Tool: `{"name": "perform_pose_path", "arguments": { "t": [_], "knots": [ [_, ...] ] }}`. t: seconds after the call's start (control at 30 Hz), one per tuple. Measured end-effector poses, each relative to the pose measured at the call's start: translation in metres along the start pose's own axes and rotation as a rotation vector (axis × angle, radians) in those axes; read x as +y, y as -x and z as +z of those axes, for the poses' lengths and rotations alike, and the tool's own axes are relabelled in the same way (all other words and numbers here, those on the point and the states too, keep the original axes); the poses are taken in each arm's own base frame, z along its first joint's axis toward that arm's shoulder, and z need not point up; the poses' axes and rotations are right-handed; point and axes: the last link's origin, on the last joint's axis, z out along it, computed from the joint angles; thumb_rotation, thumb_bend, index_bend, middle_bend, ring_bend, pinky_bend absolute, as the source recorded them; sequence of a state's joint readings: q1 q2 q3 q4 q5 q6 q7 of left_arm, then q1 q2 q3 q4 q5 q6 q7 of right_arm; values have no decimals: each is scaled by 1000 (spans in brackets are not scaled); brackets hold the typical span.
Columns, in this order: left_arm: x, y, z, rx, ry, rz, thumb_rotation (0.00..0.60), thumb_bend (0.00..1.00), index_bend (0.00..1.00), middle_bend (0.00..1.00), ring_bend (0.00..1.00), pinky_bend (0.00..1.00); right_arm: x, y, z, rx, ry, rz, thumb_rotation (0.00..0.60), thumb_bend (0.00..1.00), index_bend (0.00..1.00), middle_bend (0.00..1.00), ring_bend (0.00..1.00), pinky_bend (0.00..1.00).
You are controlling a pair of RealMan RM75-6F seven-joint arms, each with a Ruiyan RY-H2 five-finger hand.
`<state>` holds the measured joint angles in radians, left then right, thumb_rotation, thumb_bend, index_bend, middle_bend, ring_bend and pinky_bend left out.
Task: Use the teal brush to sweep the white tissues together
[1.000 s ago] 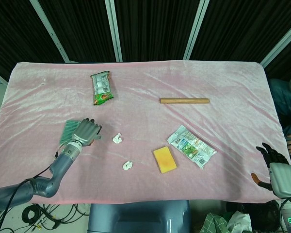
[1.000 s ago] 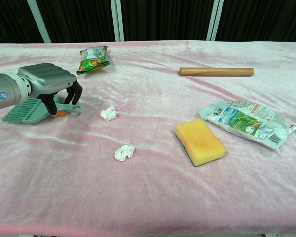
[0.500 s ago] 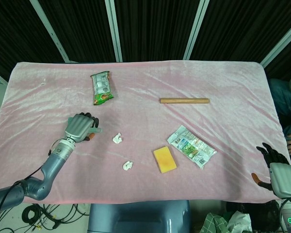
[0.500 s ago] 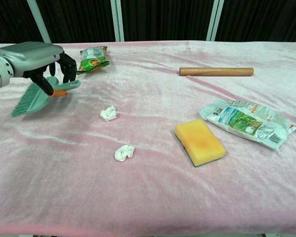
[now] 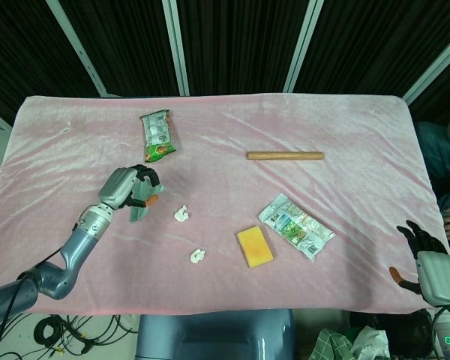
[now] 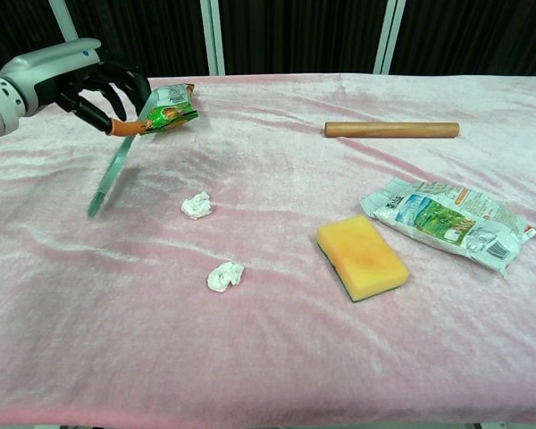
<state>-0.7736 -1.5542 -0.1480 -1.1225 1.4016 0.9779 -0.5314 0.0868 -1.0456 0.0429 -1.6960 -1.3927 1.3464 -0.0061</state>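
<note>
Teal brush (image 6: 114, 172) up off the pink cloth (image 5: 345, 120), left hand (image 5: 126, 188) wrapped around its handle, bristle end hanging down and just left of the upper tissue (image 6: 196, 206). Taking that tissue as the mark: the printed silver packet (image 6: 447, 220) lies well off to its right, and the wooden rolling pin (image 6: 391, 130) sits beyond that, right and further back. The yellow sponge (image 6: 361, 256) rests right and nearer the front edge. The green snack bag (image 5: 157, 136) is behind it. The second tissue (image 6: 225, 276) lies just in front. Right hand (image 5: 427, 259), far right past the table corner, fingers spread, holding nothing.
</note>
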Motion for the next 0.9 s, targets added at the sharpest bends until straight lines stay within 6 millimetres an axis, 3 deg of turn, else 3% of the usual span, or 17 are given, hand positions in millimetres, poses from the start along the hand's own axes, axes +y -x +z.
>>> {"name": "perform_pose_path", "arguments": {
  "t": [0.33, 0.7, 0.9],
  "knots": [
    [29, 21, 29, -155, 96, 45, 600, 437, 659, 652, 322, 415, 0, 0, 1, -2, 0, 4, 600, 201, 163, 70, 136, 187],
    [56, 48, 35, -178, 189, 34, 600, 437, 669, 659, 328, 418, 0, 0, 1, -3, 1, 7, 600, 202, 163, 70, 136, 190],
    [68, 52, 35, -167, 231, -2, 600, 437, 670, 659, 328, 418, 0, 0, 1, -5, 0, 8, 600, 201, 163, 70, 136, 190]
  ]
}}
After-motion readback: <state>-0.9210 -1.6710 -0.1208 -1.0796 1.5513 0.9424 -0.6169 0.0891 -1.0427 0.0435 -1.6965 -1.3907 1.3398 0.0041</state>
